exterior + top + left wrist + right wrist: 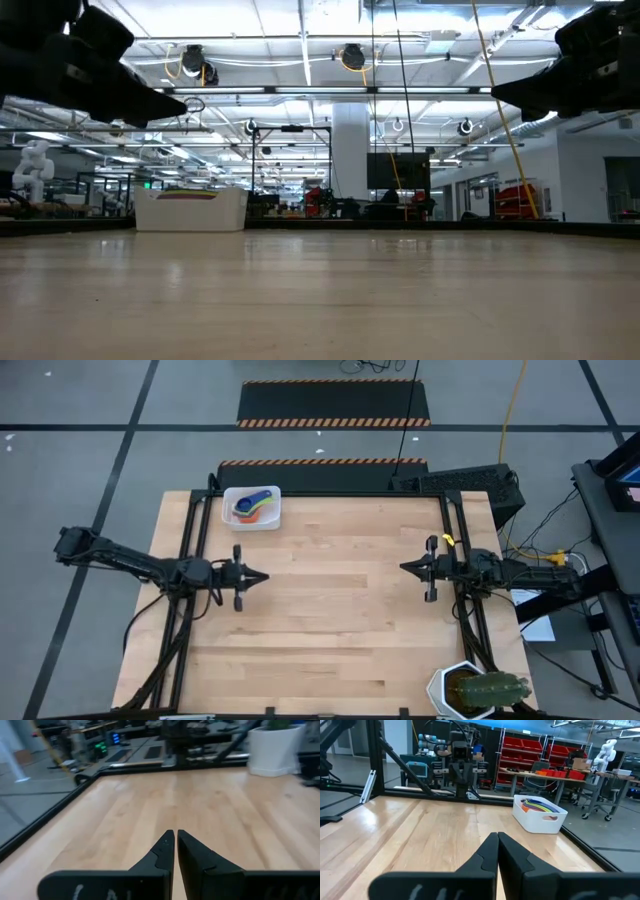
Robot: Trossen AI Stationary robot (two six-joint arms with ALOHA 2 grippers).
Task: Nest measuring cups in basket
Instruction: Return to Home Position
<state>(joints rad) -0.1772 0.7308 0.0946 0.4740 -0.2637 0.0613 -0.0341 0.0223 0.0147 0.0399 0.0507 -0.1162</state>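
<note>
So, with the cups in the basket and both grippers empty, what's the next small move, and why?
Probably just rest here and stop. The measuring cups sit stacked inside the basket, no cup shows on the table, and the left gripper and right gripper are shut, empty, and apart from it.

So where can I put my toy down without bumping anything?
The wide table middle between the left gripper and the right gripper is bare. So is the edge running from the basket toward the right arm. Crowded: the basket's corner, filled with measuring cups, and the corner holding the cactus pot.
</note>
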